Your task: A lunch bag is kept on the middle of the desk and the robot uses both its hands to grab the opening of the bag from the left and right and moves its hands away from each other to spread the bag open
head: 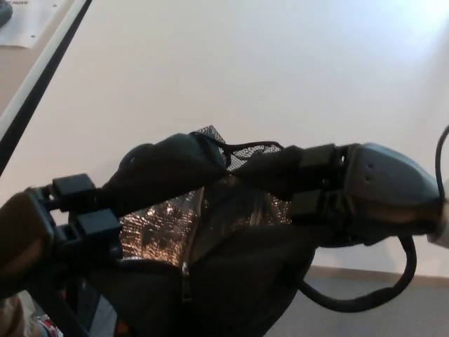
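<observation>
2 black hands pinch the rim of a black lunch bag (231,281) low in the frame.

The left hand (42,235), at the lower left, has its fingers (88,210) closed on the bag's left rim; the right hand (368,189), at center right, grips the right rim. Between them the mouth gapes, showing silver foil lining (151,228) and a strip of mesh (242,149) at the top edge. The bag sits at the near edge of the white desk (266,70), which fills the upper frame. The bag's black strap (365,298) loops beneath the right hand.
</observation>
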### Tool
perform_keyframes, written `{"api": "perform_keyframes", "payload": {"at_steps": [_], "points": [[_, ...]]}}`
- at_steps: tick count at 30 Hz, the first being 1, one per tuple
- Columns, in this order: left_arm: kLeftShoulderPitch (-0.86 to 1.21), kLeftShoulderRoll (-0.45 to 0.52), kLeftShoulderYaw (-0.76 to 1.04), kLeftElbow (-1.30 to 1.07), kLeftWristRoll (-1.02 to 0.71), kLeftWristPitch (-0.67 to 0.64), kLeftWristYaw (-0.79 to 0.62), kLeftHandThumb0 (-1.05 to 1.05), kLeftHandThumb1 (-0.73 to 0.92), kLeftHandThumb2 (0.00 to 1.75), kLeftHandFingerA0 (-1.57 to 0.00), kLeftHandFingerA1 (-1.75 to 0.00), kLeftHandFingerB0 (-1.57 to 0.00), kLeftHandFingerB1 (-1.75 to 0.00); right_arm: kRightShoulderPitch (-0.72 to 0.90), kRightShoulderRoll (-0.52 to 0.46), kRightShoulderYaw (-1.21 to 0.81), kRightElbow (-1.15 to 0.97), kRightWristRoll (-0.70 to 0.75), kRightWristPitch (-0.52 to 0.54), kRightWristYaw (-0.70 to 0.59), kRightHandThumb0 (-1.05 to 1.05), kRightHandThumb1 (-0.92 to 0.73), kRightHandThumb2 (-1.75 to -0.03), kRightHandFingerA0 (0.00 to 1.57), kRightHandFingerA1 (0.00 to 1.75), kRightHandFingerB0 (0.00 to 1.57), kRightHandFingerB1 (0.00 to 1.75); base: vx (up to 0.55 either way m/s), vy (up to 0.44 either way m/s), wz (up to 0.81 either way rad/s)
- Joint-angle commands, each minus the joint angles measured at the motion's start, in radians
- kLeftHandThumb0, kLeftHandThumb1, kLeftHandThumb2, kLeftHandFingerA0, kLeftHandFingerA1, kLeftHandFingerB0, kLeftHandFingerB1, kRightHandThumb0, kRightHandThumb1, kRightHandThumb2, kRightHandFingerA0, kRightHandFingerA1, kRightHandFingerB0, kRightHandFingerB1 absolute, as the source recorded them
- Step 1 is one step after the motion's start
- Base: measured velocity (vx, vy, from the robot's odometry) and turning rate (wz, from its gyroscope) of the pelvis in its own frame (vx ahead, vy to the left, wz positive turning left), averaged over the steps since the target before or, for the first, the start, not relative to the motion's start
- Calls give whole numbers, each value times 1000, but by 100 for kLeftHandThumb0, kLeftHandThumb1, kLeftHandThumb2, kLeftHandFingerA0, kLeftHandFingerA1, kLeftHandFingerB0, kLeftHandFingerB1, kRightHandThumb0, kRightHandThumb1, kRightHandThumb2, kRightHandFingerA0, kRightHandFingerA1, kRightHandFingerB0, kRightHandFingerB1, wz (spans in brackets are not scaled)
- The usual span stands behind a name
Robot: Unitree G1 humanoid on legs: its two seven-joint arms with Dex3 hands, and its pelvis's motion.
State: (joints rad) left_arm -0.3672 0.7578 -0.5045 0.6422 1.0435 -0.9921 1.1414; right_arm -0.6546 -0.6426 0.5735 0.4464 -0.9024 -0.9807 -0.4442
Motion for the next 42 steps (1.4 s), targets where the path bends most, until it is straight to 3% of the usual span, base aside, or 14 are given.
{"api": "perform_keyframes", "payload": {"at_steps": [1, 17, 20, 23, 24, 28, 32, 35, 36, 38, 39, 40, 41, 42], "points": [[203, 74, 120, 225, -160, -18, 47, -24, 43, 126, -101, -175, -88, -157, 177, -184, -21, 244, -225, 58, -595, -31, -60, -73, 91, 175, 78, 172, 0, 0, 0], [274, 50, 136, 165, -158, -27, 27, -23, 47, 128, -102, -174, -91, -151, 62, -65, 192, 482, -343, 231, -854, -31, -62, -69, 91, 171, 82, 160, 0, 0, 0], [198, 55, 150, 112, -147, -19, -8, -23, 42, 128, -104, -168, -97, -147, -28, -33, 212, 468, -348, 218, -794, -32, -57, -69, 99, 157, 89, 140, 0, 0, 0], [84, 59, 160, 62, -126, -12, -58, -25, 45, 125, -105, -166, -98, -147, -118, 15, 209, 436, -329, 201, -692, -31, -57, -70, 97, 155, 88, 145, 0, 0, 0], [2, 47, 169, 39, -120, 1, -95, -22, 35, 121, -98, -173, -91, -159, -187, 58, 210, 434, -322, 191, -655, -28, -53, -66, 91, 168, 83, 155, 0, 0, 0], [-258, -14, 172, 7, -89, 28, -195, -10, 22, 113, -99, -168, -88, -157, -373, 200, 180, 490, -225, 156, -501, -26, -56, -66, 83, 175, 66, 172, 0, 0, 0], [-431, -56, 149, 45, -43, 26, -186, -17, 24, 117, -97, -173, -81, -161, -490, 289, 140, 569, -142, 185, -369, -24, -55, -56, 85, 174, 67, 158, 0, 0, 0], [-520, -72, 141, 19, -3, 40, -156, -17, 24, 123, -99, -167, -82, -156, -572, 339, 100, 622, -100, 201, -341, -13, -44, -66, 84, 172, 73, 158, 0, 0, 0], [-548, -79, 144, -10, 1, 44, -158, -20, 47, 69, -111, -117, -96, -84, -605, 351, 81, 630, -92, 230, -327, -26, -48, -58, 85, 157, 87, 93, 0, 0, 0], [-569, -92, 144, -39, 16, 61, -138, -17, 47, 70, -107, -115, -95, -83, -640, 362, 64, 635, -97, 281, -307, -30, -51, -59, 79, 151, 80, 88, 0, 0, 0], [-574, -98, 143, -53, 22, 69, -128, -16, 50, 64, -98, -102, -91, -72, -658, 360, 61, 643, -101, 275, -299, -48, -52, -58, 66, 124, 52, 60, 0, 0, 0], [-581, -105, 139, -63, 31, 67, -110, -6, 43, 83, -67, -58, -68, -45, -671, 360, 56, 641, -107, 302, -284, -68, -47, -84, 66, 82, 36, 50, 0, 0, 0], [-588, -112, 133, -69, 42, 62, -89, -6, 43, 83, -67, -58, -68, -45, -681, 363, 50, 635, -114, 349, -265, -68, -47, -84, 66, 82, 36, 50, 0, 0, 0], [-586, -110, 132, -85, 48, 72, -98, -6, 39, 92, -55, -48, -57, -39, -676, 376, 13, 636, -56, 342, -199, -49, -55, -57, 64, 62, 42, 34, 0, 0, 0]]}}
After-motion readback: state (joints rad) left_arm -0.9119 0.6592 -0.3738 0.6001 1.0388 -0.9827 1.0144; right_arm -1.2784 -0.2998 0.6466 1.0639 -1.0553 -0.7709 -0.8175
